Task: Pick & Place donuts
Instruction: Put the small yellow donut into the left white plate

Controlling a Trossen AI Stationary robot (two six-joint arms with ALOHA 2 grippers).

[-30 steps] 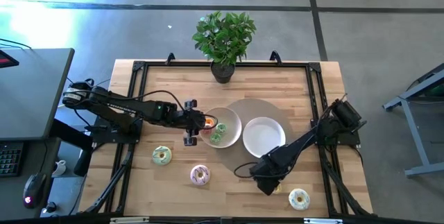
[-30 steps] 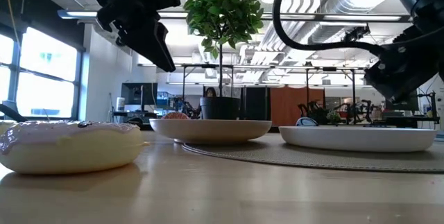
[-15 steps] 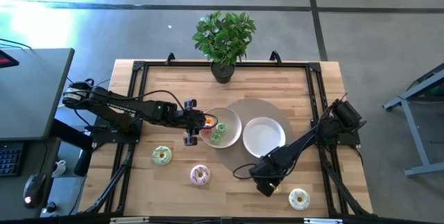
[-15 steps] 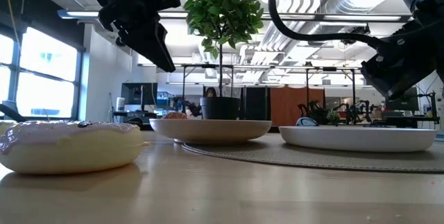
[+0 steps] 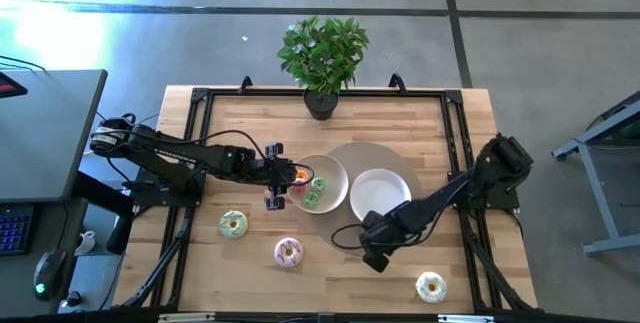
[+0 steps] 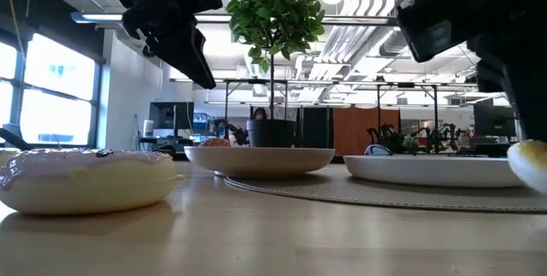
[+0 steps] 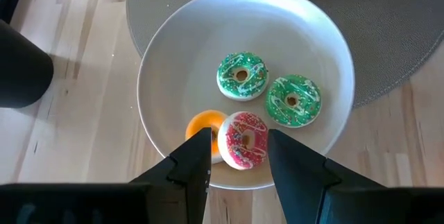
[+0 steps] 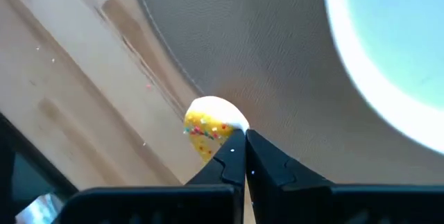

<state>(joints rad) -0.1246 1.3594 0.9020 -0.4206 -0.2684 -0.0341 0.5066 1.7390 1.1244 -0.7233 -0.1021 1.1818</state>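
Note:
My right gripper (image 8: 244, 144) is shut on a small yellow sprinkled donut (image 8: 207, 128) near the grey mat's near edge (image 5: 345, 231). My left gripper (image 7: 237, 153) hangs open above the left white plate (image 5: 335, 175). That plate holds two green donuts (image 7: 242, 75), a pink one (image 7: 243, 139) and an orange one (image 7: 202, 123). Loose on the table lie a green-white donut (image 5: 233, 225), a pink donut (image 5: 288, 253) and a white-iced donut (image 5: 431, 286). My right gripper pinches the yellow donut's rim (image 8: 223, 135) between its two fingertips, coming steeply from above. Most of the donut sticks out beyond the fingers. In the low view the donut (image 6: 530, 163) hangs clear of the table.
A second white plate (image 5: 379, 195) sits on the round grey mat (image 5: 360, 153) beside the first plate. A potted plant (image 5: 322, 58) stands at the table's far edge. Bare wood lies along the near edge between the loose donuts.
My right gripper has taken the small yellow donut off the table near the white-iced donut. It has risen with the donut, tipped, and shifted a little toward the table's left. The left arm has kept still.

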